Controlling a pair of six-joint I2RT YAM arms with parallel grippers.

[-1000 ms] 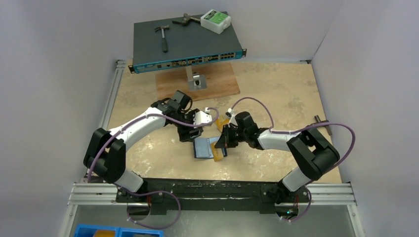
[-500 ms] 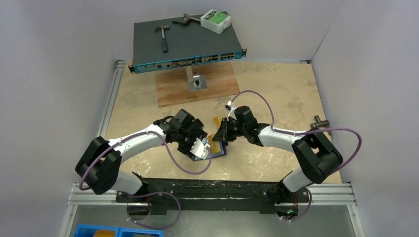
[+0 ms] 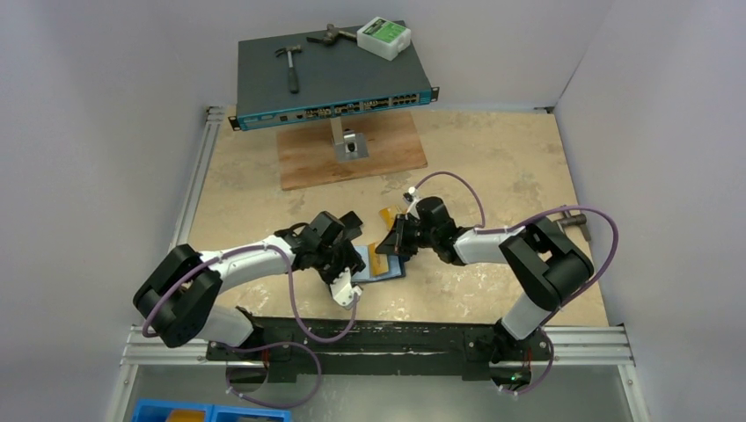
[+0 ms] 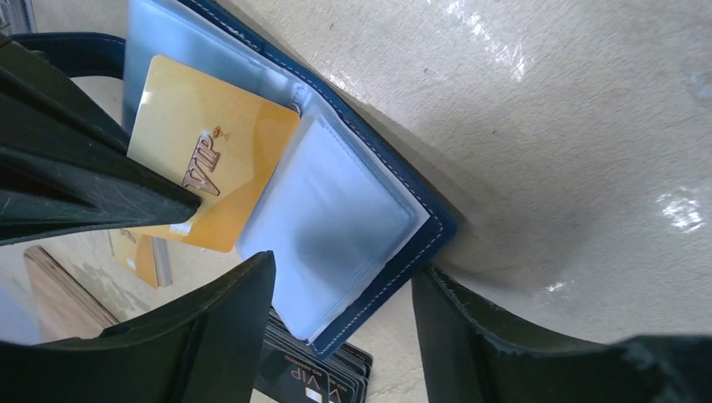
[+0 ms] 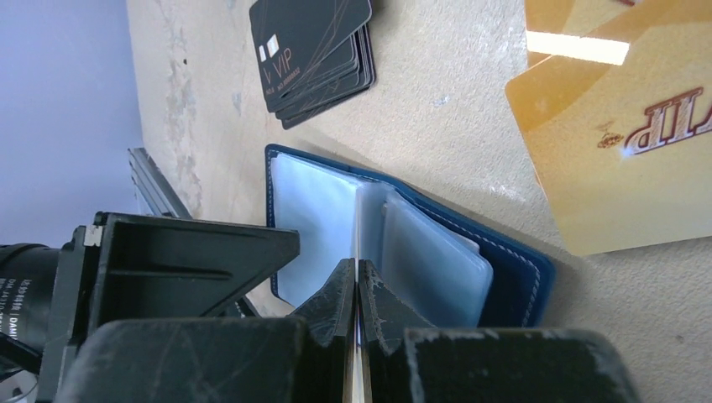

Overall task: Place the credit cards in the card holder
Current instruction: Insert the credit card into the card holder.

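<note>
Right pincer [image 5: 356,273] is clenched on one orange-gold card [image 4: 222,159]. The card's "VIP" face lies over one page of the card holder [image 4: 353,210], with one edge at the fold between the clear sleeves. Whether the card is inside a sleeve cannot be told. Left pincer [image 4: 342,269] is released, its two fingers spread on either side of the holder's corner; contact with the holder cannot be told.

One holder is in view, navy with pale stitching. It lies open on the table [image 4: 546,126] near the front middle, between the two arms, with several clear sleeves fanned up from its spine.

Just beside the holder, but not touching it, sits one stack of black cards [image 5: 311,50]. At least four edges show; the exact count is unclear. On the holder's other side two loose orange-gold cards [image 5: 621,168] overlap each other on the table.

Farther back lies one wooden board [image 3: 352,154]. A metal post [image 3: 339,136] rises from it and carries one network switch [image 3: 334,75]. Two hammers [image 3: 288,63] and one white box with a green label [image 3: 383,37] rest on the switch. Two blue bins show at the bottom edge of the top view.
</note>
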